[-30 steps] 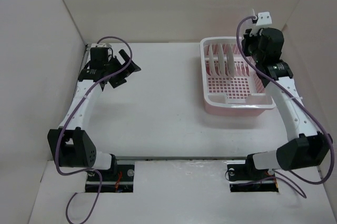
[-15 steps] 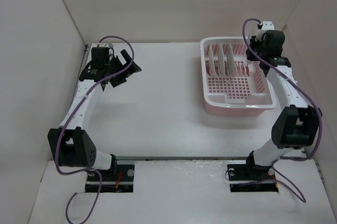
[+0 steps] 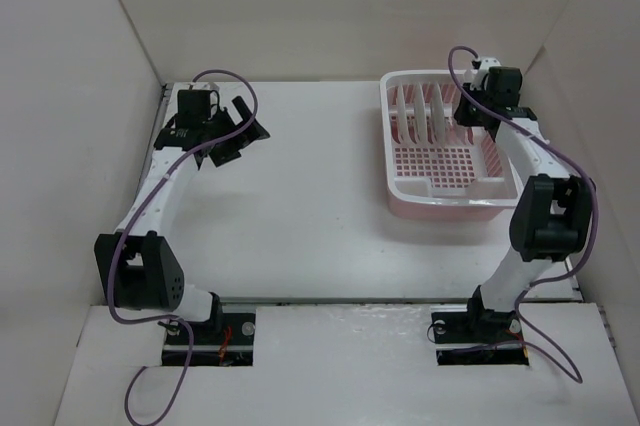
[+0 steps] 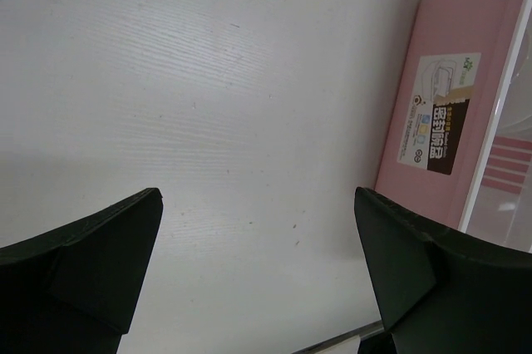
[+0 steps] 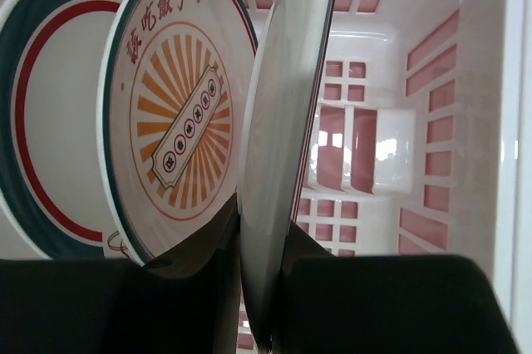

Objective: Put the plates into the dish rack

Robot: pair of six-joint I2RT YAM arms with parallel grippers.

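Note:
The pink dish rack (image 3: 452, 182) stands at the back right of the table. My right gripper (image 5: 263, 218) is shut on a white plate (image 5: 283, 105), seen edge-on and held upright inside the rack (image 5: 486, 121). To its left stands a plate with an orange sunburst centre (image 5: 174, 121), and beyond that a plate with a dark green rim and red ring (image 5: 37, 121). From above, the plates (image 3: 425, 112) stand in a row between the dividers, with my right gripper (image 3: 466, 112) just right of them. My left gripper (image 3: 250, 131) hangs open at the back left, holding nothing.
In the left wrist view my open left gripper (image 4: 258, 204) is over bare white table, and the rack's pink side wall (image 4: 465, 55) with a printed label (image 4: 436, 113) lies at the right. White walls enclose the table on three sides.
The right gripper has come down into the rack with the plate, and the right arm's elbow has lifted up. The left arm has hardly moved.

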